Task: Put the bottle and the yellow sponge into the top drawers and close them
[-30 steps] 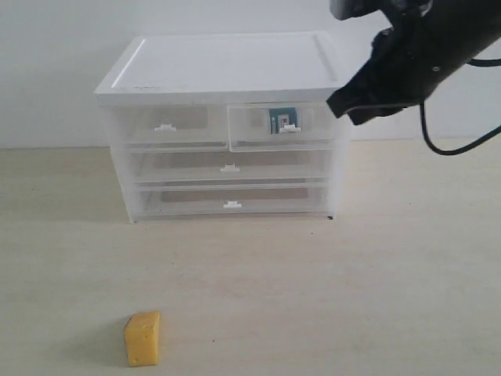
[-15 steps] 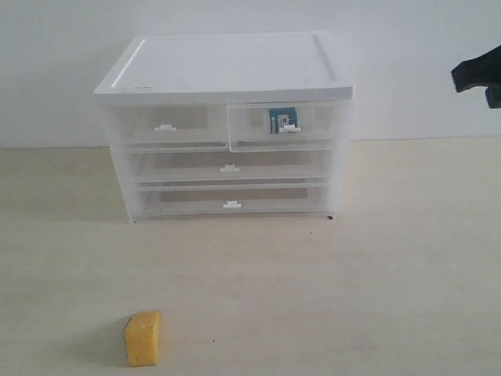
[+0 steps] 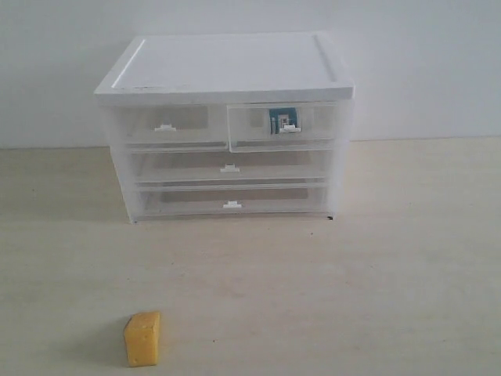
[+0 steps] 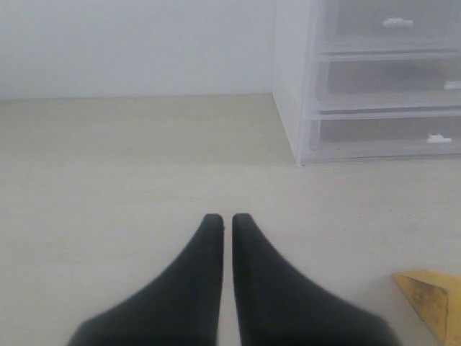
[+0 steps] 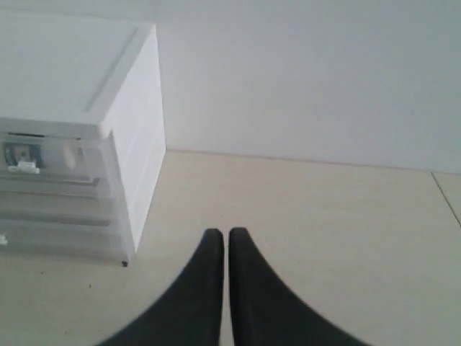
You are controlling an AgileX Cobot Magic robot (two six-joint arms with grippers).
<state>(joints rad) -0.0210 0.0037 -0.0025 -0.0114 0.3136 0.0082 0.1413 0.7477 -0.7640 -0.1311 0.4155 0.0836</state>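
Observation:
The bottle (image 3: 281, 121) stands inside the right top drawer (image 3: 313, 125), seen through its clear front; the right wrist view shows it too (image 5: 20, 155). That drawer sits slightly further forward than the left top drawer (image 3: 188, 125), which is pushed in and holds nothing I can see. The yellow sponge (image 3: 142, 338) rests on the table in front of the cabinet, at the lower left; one corner of it (image 4: 432, 295) shows in the left wrist view. My left gripper (image 4: 222, 218) is shut and empty above the table beside the sponge. My right gripper (image 5: 220, 233) is shut and empty, off to the cabinet's right. Neither arm appears in the exterior view.
The white-topped cabinet (image 3: 227, 66) stands against the back wall, with two full-width clear drawers (image 3: 228, 168) below the top pair. Pale wooden table (image 3: 352, 290) stretches in front of and to both sides of it.
The right arm, which hung beside the cabinet's upper right corner a second ago, has pulled away to the right and left the exterior view. Sponge, bottle and drawers have not moved.

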